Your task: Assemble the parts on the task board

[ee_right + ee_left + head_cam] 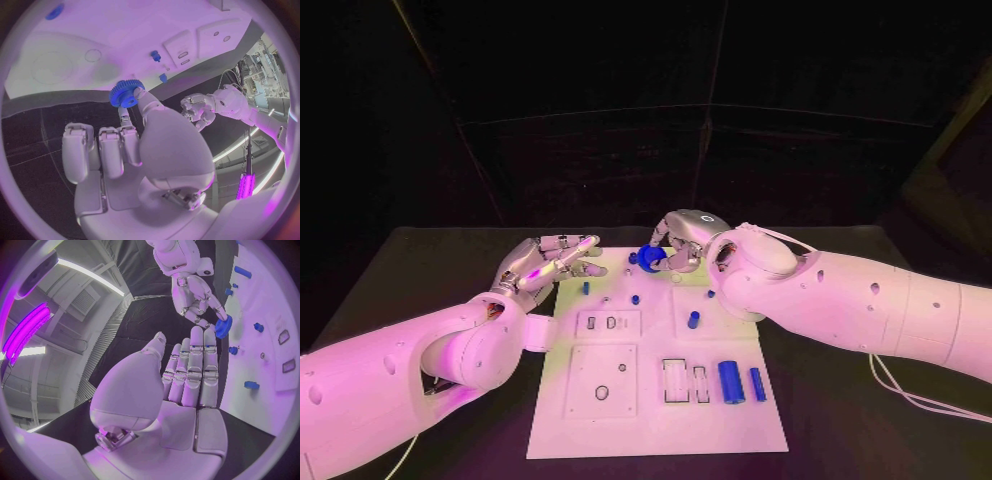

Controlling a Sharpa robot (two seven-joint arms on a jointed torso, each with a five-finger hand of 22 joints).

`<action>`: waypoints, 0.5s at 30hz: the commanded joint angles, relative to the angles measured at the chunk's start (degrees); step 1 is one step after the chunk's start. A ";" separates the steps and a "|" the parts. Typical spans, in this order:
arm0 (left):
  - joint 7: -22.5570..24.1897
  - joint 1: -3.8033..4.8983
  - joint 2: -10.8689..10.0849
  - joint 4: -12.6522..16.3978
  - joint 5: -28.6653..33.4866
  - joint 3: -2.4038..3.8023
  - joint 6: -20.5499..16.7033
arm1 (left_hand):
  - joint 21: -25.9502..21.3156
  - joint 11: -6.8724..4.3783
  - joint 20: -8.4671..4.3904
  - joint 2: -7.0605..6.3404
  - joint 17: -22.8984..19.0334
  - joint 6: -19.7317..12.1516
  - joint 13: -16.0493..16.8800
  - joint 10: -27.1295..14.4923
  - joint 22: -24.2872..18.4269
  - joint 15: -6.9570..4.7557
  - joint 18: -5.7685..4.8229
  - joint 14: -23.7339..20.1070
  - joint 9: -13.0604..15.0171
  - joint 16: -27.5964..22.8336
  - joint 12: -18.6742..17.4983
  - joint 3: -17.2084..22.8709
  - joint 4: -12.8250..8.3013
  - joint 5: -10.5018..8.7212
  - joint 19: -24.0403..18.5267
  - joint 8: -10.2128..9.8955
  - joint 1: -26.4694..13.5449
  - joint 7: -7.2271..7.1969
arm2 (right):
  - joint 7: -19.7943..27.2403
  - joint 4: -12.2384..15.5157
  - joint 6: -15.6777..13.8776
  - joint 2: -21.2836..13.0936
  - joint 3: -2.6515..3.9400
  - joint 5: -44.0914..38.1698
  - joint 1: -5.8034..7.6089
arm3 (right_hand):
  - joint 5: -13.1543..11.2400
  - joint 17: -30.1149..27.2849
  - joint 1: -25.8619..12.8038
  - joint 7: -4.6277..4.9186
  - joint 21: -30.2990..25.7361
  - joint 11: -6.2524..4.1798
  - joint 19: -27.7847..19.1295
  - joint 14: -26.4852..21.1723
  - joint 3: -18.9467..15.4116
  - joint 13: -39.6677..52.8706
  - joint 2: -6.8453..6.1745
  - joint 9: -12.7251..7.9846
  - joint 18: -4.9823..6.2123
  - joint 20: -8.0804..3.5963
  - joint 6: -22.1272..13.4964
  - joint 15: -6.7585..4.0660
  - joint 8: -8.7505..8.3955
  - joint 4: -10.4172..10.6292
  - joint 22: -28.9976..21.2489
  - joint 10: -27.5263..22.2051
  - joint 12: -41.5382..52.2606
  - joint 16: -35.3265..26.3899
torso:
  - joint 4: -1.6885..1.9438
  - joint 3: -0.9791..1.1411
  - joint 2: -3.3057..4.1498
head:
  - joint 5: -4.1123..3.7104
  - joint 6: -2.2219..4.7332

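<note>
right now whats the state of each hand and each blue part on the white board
right hand: pinches the blue toothed gear over the board's far edge
left hand: holds nothing, fingers straight and together
white task board: lies flat on the black table
large blue cylinder: lies on its side on the board
slim blue cylinder: lies beside it
small blue peg: rests mid-board

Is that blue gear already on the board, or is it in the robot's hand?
In hand: the right hand pinches the blue gear at the task board's far edge.
</note>
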 commanded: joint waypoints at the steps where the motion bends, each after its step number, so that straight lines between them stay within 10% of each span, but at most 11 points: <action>1: 0.90 0.09 0.02 0.16 -0.07 0.05 0.31 | -0.27 -0.05 0.25 0.39 0.05 0.32 0.09 0.28 -0.06 0.07 0.78 -0.24 -0.04 -0.17 -0.30 -0.05 -0.34 0.03 -0.07 -0.17 0.21 0.18 | 0.58 -0.78 -1.86 1.52 0.03 -4.48 0.11 | 0.33 12.04 -0.25 -1.14 0.37 -0.40 2.68 5.31 0.48 7.29 -0.01 0.08 -0.71 -0.37 1.62 -0.55 -0.07 -0.03 8.10 0.41 -0.05 0.21 | 0.06 -0.04 0.08 | 0.19 -0.12; 15: 0.83 0.10 0.36 -0.16 -0.07 0.06 0.39 | -0.29 -0.03 0.26 0.49 0.15 0.32 0.09 0.29 -0.08 0.08 0.78 -0.26 -0.04 -0.20 -0.35 -0.04 -0.34 0.04 -0.07 -0.19 0.21 0.20 | 0.48 -5.73 0.31 8.02 -1.51 -5.18 -0.98 | 0.52 12.08 0.01 -1.14 0.36 -0.43 2.68 5.32 1.08 7.25 -0.11 -0.01 -0.71 -0.40 1.74 -0.59 -0.38 -0.39 8.11 0.38 -0.13 0.22 | -0.07 0.08 0.09 | 0.56 -0.40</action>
